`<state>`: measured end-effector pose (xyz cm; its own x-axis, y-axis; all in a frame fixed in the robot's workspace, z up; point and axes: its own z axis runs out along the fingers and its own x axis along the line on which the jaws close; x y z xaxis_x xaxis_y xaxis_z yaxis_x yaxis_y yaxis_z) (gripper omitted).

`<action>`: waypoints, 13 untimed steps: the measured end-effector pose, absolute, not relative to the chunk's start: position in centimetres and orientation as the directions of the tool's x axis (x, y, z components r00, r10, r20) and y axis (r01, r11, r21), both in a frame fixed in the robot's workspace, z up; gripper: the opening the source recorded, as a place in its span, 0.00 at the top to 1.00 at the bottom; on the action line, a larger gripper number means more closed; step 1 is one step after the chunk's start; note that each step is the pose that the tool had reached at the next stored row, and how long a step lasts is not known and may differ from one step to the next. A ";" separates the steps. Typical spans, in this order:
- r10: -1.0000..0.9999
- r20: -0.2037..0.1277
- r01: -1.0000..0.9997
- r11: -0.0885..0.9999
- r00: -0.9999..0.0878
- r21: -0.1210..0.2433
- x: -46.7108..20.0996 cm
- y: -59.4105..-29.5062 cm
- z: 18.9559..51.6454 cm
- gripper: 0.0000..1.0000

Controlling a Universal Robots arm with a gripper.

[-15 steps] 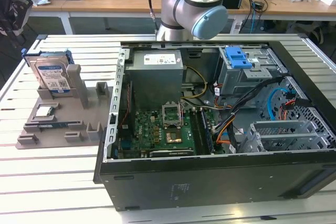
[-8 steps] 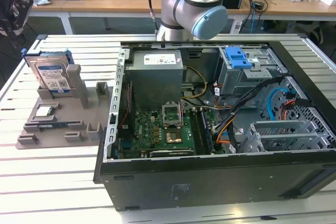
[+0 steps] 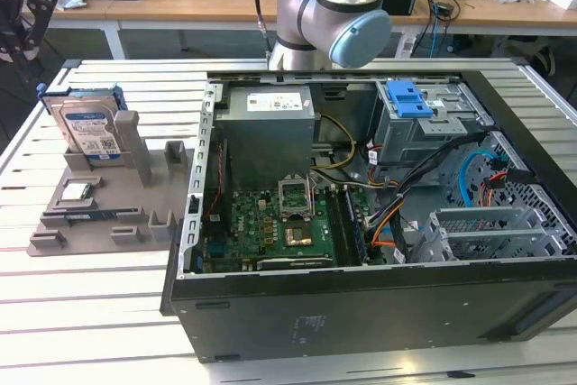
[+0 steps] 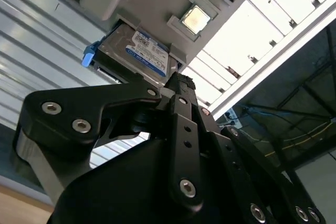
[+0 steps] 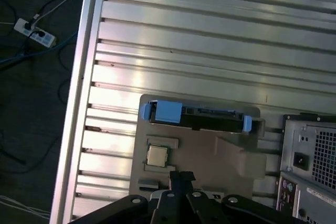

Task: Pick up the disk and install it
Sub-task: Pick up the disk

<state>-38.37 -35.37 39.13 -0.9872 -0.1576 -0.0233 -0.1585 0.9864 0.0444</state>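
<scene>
The disk (image 3: 86,128) stands on edge in a grey holder (image 3: 135,182) on the slatted table, at the exterior view's left. It is a silver drive with a white-and-blue label and blue rails. In the second wrist view the disk (image 4: 144,51) shows its label face just beyond my gripper (image 4: 178,81). In the first wrist view I see the disk (image 5: 199,119) edge-on from above, with my gripper (image 5: 181,174) hovering over the holder, short of it. The black fingers meet at their tips with nothing between them.
A small square silver chip (image 3: 77,191) lies in the holder in front of the disk. The open computer case (image 3: 379,313) fills the exterior view's right, with a silver drive cage and its blue latch (image 3: 410,96) at the back. The table edge (image 5: 79,103) is close by.
</scene>
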 end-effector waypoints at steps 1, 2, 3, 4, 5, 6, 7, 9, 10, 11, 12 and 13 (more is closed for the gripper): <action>-0.177 -0.023 -0.178 0.983 -0.984 0.044 -38.4 -35.4 39.1 0.90; -0.189 -0.023 -0.190 0.981 -0.982 0.044 -38.4 -35.4 39.1 0.90; -0.207 -0.023 -0.207 0.977 -0.978 0.044 -38.4 -35.4 39.1 0.90; -0.218 -0.023 -0.219 0.975 -0.976 0.044 -38.4 -35.4 39.1 0.90; -0.231 -0.023 -0.232 0.972 -0.973 0.044 -38.4 -35.4 39.1 0.90; -0.252 -0.023 -0.253 0.966 -0.967 0.044 -38.4 -35.4 39.1 0.90; -0.275 -0.023 -0.276 0.960 -0.961 0.044 -38.4 -35.4 39.1 0.90; -0.319 -0.023 -0.319 0.947 -0.948 0.044 -38.4 -35.4 39.1 0.90; -0.330 -0.023 -0.331 0.943 -0.944 0.044 -38.4 -35.4 39.1 0.90; -0.354 -0.023 -0.355 0.934 -0.935 0.044 -38.4 -35.4 39.1 0.90; -0.376 -0.023 -0.376 0.925 -0.926 0.044 -38.4 -35.4 39.1 0.90; -0.399 -0.023 -0.400 0.915 -0.916 0.044 -38.4 -35.4 39.1 0.90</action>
<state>-38.37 -35.37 39.13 -0.9165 -0.3995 -0.0233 -0.4001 0.9154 0.0443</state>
